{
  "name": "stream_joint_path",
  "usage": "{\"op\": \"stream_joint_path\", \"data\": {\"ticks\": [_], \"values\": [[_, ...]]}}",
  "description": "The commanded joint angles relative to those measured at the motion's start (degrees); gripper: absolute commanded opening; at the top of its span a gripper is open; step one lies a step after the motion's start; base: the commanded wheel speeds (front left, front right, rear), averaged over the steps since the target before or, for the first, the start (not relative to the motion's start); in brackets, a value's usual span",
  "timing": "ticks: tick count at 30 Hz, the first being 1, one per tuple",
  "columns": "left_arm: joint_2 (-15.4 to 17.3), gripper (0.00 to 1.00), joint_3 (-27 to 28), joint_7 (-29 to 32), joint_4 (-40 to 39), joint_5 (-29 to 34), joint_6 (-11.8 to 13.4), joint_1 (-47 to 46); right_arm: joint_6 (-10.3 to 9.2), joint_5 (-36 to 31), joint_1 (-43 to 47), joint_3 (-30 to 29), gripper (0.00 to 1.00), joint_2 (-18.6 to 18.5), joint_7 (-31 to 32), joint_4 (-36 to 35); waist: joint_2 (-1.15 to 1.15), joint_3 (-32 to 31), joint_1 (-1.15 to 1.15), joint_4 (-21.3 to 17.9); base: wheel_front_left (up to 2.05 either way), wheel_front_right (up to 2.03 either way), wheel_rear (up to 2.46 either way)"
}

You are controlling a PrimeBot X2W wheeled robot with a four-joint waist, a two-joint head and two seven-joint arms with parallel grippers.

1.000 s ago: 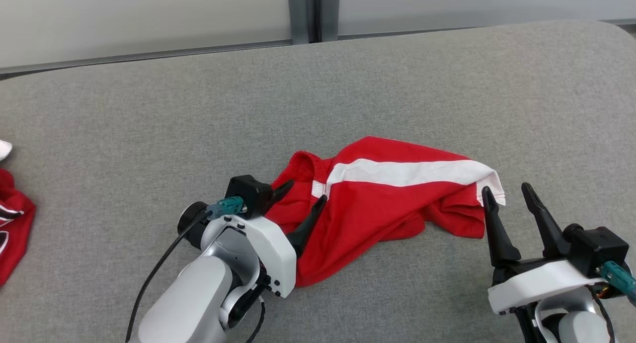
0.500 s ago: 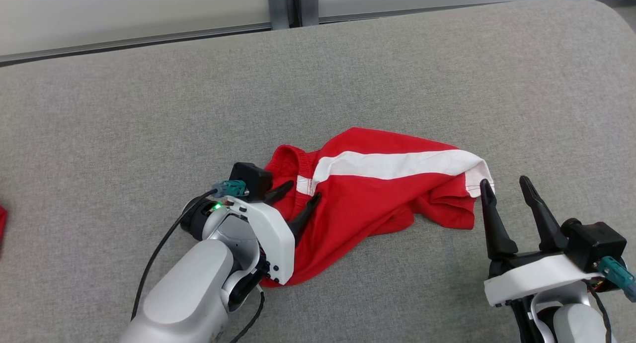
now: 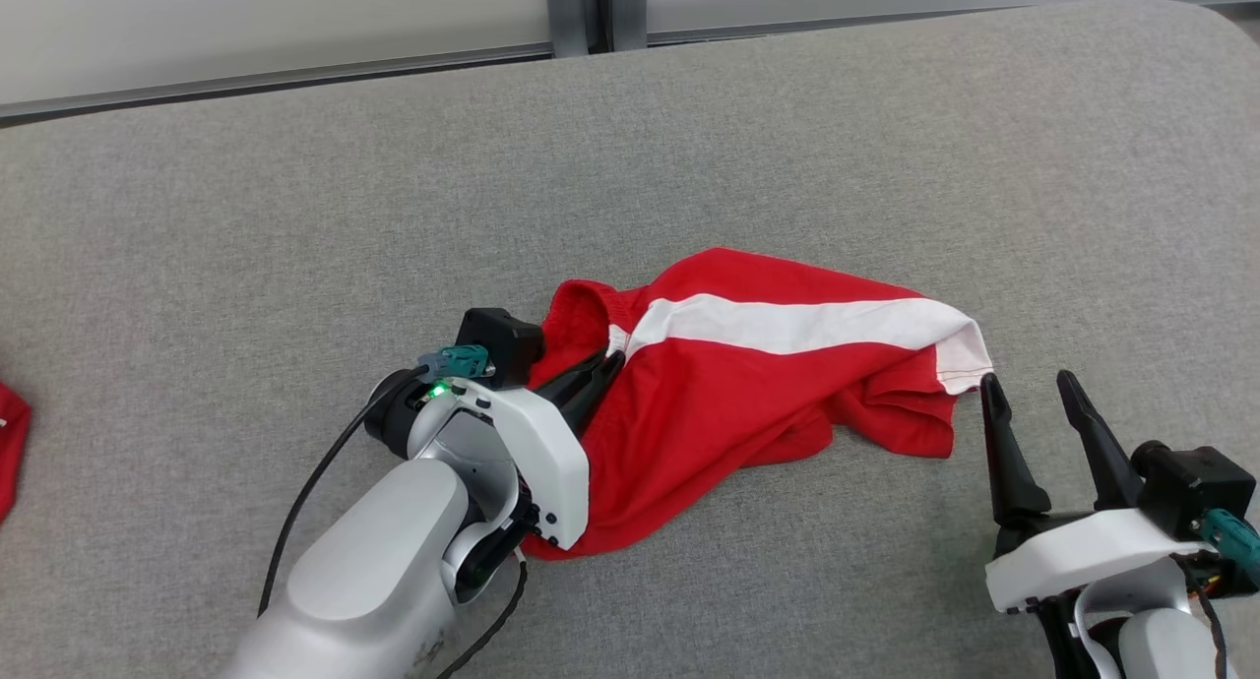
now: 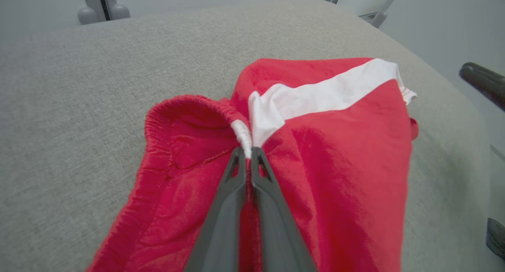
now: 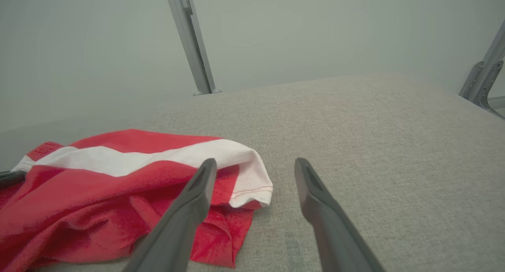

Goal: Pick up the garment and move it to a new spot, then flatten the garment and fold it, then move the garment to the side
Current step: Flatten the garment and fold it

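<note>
The garment [image 3: 748, 403] lies crumpled on the grey pad [image 3: 689, 148], near its middle and toward the robot's side, with none of it lifted. The left gripper [image 3: 608, 361] has its fingers pressed together on the waistband [image 3: 581, 305], right where the white stripe [image 3: 787, 325] meets the elastic. The left wrist view shows a fold of that seam pinched between the tips. It looks like a sensible hold: the waistband is the thickest edge, so it should slip less than loose cloth when pulled.

The right gripper [image 3: 1027, 379] holds nothing. Its jaws stand apart just beside the white hem [image 3: 970, 359] at the garment's other end. In the right wrist view one finger crosses in front of the cloth, but whether it touches cannot be told. It seems placed to take that hem, so that the two ends are held and the garment hangs spread, not bunched, on the way to a new spot.

By this reading the task is in its first step — the pick-up, half secured. Flattening, folding and moving aside are all left to do. A second red cloth [image 3: 8, 443] lies at the pad's left edge, well apart.
</note>
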Motion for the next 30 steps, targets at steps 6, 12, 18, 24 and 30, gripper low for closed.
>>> {"op": "stream_joint_path", "data": {"ticks": [6, 12, 18, 24, 30], "values": [[0.35, 0.00, -0.99, -1.38, 0.47, -0.76, -0.06, -2.49, 0.00, 1.55, -2.24, -1.25, 1.00, -1.36, 0.09, 7.55, 0.00, 0.83, 0.00, 1.01, 0.00, 0.00, 0.00], [0.48, 0.00, -1.69, -2.51, 1.09, -1.10, -0.06, -3.40, 0.00, 4.26, -5.88, 0.73, 1.00, -2.09, -0.26, 13.60, 0.00, 1.34, 0.00, 1.31, 0.00, 0.00, 0.00], [0.53, 0.00, -1.97, -3.72, 1.65, -1.08, -0.06, -3.73, 0.01, 8.82, -8.18, 3.32, 0.06, -2.69, -0.96, 16.90, 0.00, 1.74, 0.00, 1.58, 0.00, 0.00, 0.00], [0.95, 0.00, -1.27, -6.44, 1.49, -0.85, 0.40, -3.38, 0.00, 10.91, -9.20, 4.52, 0.00, -3.82, -3.32, 17.06, 0.00, 1.46, 0.00, 1.38, 0.00, 0.00, 0.00], [2.93, 0.00, 0.12, -9.91, -2.18, 0.33, 2.48, -3.41, 0.00, 9.08, -10.85, 2.40, 0.00, -6.43, -6.89, 13.14, 0.00, 0.23, 0.00, 1.20, 0.00, 0.00, 0.00]]}}
